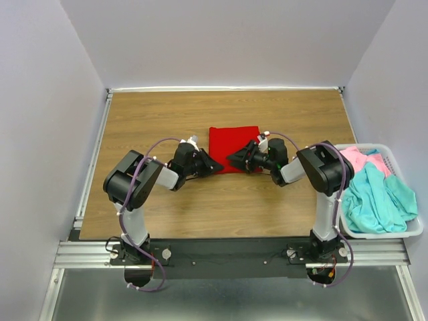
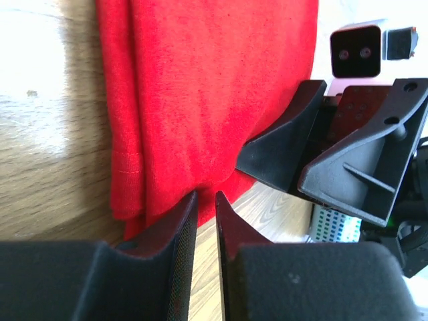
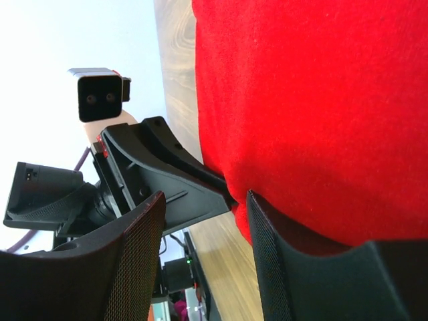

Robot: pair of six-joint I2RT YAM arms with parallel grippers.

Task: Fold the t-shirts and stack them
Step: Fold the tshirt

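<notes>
- Red t-shirt (image 1: 233, 148) folded flat at mid table (image 1: 154, 120); pink shirt (image 1: 361, 160) and teal shirt (image 1: 381, 197) heaped in white basket (image 1: 381, 234), far right
- Left jaws nearly clenched, thin slit only; tips at red t-shirt's near-left corner
- Right jaws released, wide apart, at its near edge

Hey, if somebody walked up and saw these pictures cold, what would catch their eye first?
The bright red folded cloth shirt lies flat at the middle of the wooden table, and the black left gripper and right gripper meet tip to tip at its near edge. Off to the right, a white plastic laundry basket holds crumpled pink cloth and teal cloth.
</notes>
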